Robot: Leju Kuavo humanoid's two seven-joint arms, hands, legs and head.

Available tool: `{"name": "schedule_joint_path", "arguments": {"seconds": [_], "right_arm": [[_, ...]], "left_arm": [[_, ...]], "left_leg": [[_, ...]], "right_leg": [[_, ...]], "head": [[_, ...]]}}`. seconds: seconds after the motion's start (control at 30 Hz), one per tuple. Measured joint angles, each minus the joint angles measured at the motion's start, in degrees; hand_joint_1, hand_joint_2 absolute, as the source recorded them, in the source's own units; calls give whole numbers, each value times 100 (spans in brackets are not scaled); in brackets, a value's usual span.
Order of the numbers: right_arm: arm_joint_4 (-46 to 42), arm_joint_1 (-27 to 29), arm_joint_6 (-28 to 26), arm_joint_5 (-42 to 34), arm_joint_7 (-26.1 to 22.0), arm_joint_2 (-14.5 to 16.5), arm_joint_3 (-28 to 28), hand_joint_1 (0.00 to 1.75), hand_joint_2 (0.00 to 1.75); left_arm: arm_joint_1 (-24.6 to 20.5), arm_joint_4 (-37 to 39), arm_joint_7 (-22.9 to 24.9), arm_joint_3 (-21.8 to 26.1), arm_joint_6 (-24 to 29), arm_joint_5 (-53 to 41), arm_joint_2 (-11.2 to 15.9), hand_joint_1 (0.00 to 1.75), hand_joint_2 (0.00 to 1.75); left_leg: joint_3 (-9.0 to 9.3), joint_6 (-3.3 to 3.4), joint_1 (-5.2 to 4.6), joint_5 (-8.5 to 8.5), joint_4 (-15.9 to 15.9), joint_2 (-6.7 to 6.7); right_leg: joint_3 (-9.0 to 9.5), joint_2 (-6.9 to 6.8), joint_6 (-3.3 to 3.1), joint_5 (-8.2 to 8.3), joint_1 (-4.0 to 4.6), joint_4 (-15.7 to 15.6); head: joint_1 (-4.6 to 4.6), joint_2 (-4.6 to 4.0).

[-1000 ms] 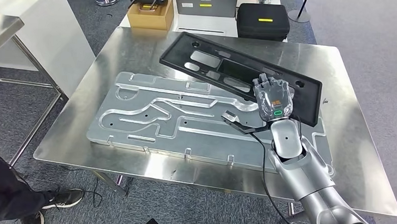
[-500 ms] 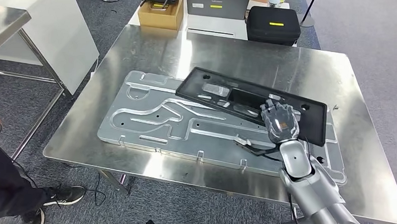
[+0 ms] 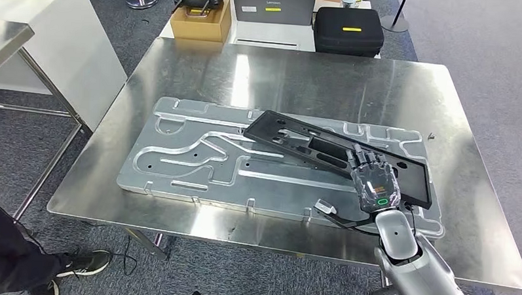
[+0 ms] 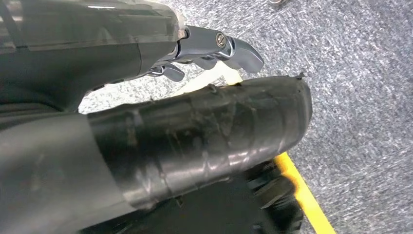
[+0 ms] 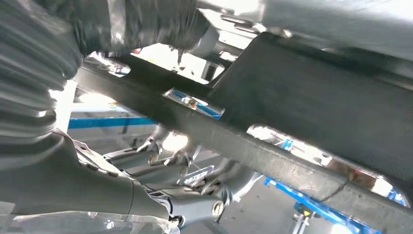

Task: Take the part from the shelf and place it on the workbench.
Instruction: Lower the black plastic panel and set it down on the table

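The part, a long black plastic frame (image 3: 311, 143) with several cut-outs, lies low and nearly flat over the grooved aluminium plate (image 3: 192, 165) on the steel workbench (image 3: 313, 77). My right hand (image 3: 374, 184) is letting go of the frame's near right edge, fingers over the top and thumb underneath. In the right wrist view the black frame (image 5: 302, 112) runs across close up, with my right hand (image 5: 44, 97) open around its bar. My left hand (image 4: 195, 112) hangs over grey carpet and holds nothing, with its fingers apart from the thumb.
A black case (image 3: 349, 29) and a cardboard box (image 3: 200, 21) sit on a white table beyond the workbench's far edge. A white cabinet (image 3: 59, 42) and another steel table (image 3: 3, 37) stand to the left. A person's leg and shoe (image 3: 84, 263) are at the bottom left.
The black frame has come down from a raised, tilted pose to lie low over the aluminium plate, and my right hand has dropped and drawn nearer with it. The camera has also shifted slightly.
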Motion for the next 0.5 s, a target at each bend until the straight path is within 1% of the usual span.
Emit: {"name": "schedule_joint_path", "arguments": {"seconds": [0.03, 0.07, 0.1, 0.17, 0.2, 0.23, 0.3, 0.33, 0.37, 0.4, 0.43, 0.47, 0.5], "right_arm": [[-41, 39, 4, 0, 0, -36, -23, 0, 0], [-83, 82, 4, 0, 0, -70, -41, 0, 0], [-139, 132, 3, 0, 0, -100, -59, 0, 0], [-276, 251, -3, 1, -1, -140, -92, 0, 0], [-349, 307, -7, 1, -2, -159, -110, 0, 0], [-408, 353, -12, 2, -5, -181, -125, 0, 0], [-505, 443, -23, 2, -24, -219, -140, 0, 0], [-552, 500, -31, 2, -38, -238, -141, 0, 0], [-610, 566, -40, 2, -55, -261, -143, 0, 0], [-687, 635, -48, 2, -69, -296, -148, 0, 0], [-784, 699, -52, 2, -85, -344, -161, 0, 0], [-907, 763, -48, 1, -98, -410, -184, 0, 0], [-1042, 824, -36, 0, -109, -482, -218, 0, 0]], "left_arm": [[0, 0, 0, 1, 7, 8, 2, 0, 0], [6, 0, 1, 1, 15, 12, 3, 0, 0], [15, 1, 1, 2, 23, 15, 5, 0, 0], [29, 1, 0, 2, 37, 17, 9, 0, 0], [28, 1, -3, 2, 40, 19, 11, 0, 0], [26, 1, -7, 2, 44, 22, 11, 0, 0], [28, 1, -16, 3, 46, 35, 12, 0, 0], [32, 1, -20, 4, 47, 46, 13, 0, 0], [34, 1, -25, 8, 48, 59, 14, 0, 0], [36, 1, -33, 13, 48, 74, 15, 0, 0], [37, 1, -45, 22, 48, 95, 16, 0, 0], [39, 0, -61, 33, 49, 111, 17, 0, 0], [42, 0, -78, 43, 50, 126, 18, 0, 0]], "left_leg": [[123, 24, -8, 57, -245, -3], [179, 47, -19, 57, -360, -6], [188, 70, -32, 61, -375, -8], [204, 145, -26, 102, -429, -7], [215, 185, -19, 127, -463, -3], [224, 219, -9, 148, -495, 1], [224, 249, -11, 154, -503, 10], [223, 253, -13, 152, -499, 12], [223, 255, -14, 149, -494, 13], [223, 252, -14, 144, -483, 10], [224, 245, -13, 133, -466, 7], [224, 233, -13, 117, -444, 3], [218, 212, -26, 96, -416, -3]], "right_leg": [[-1, 3, 27, -4, 8, 6], [-3, 3, 57, -2, 16, 5], [-3, 3, 91, 7, 20, -5], [-9, 4, 155, -10, 6, 3], [-54, 3, 181, -92, -3, 105], [-150, 1, 205, -235, -10, 321], [-475, -3, 244, -615, -21, 1041], [-625, -3, 261, -738, -26, 1371], [-705, -4, 272, -764, -32, 1550], [-674, -5, 276, -676, -39, 1500], [-534, -9, 274, -503, -45, 1233], [-327, -15, 264, -315, -49, 829], [-133, -20, 248, -182, -37, 451]], "head": [[2, 0], [4, 0], [4, 0], [4, 0], [6, 0], [8, 0], [10, 0], [10, 0], [10, 0], [10, 0], [10, 0], [10, 0], [11, 0]]}}
